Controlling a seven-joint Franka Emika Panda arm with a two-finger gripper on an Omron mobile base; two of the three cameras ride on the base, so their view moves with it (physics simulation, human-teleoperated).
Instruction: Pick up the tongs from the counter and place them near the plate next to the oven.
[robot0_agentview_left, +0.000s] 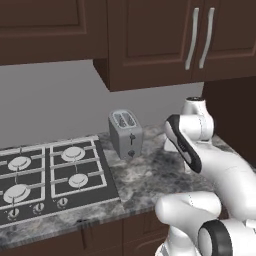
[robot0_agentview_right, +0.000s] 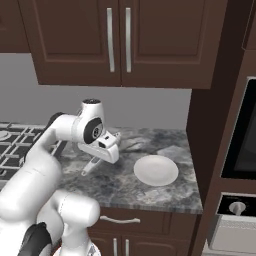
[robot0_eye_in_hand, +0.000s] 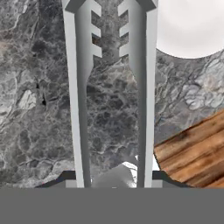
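Tongs (robot0_eye_in_hand: 111, 96): thin metal, light, stiff but springy, smooth, likely slippery; best hold seems near hinge end, squeezing both arms together. End effector (robot0_agentview_right: 102, 150) closed on tongs at that end, arms projecting straight ahead, ridged tips farthest out. Held above counter (robot0_agentview_right: 150, 195), no contact seen. Plate (robot0_agentview_right: 156, 170) just ahead and to side of tong tips. Oven (robot0_agentview_right: 242, 150) right of plate.

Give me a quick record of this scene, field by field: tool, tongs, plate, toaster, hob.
tool: above the stone top, shut on the tongs
tongs: held, two arms apart, ridged tips pointing away from the hand
plate: flat on the stone top, bare, beside the tall dark cabinet
toaster: upright by the wall, right of the hob
hob: four burners, nothing on them
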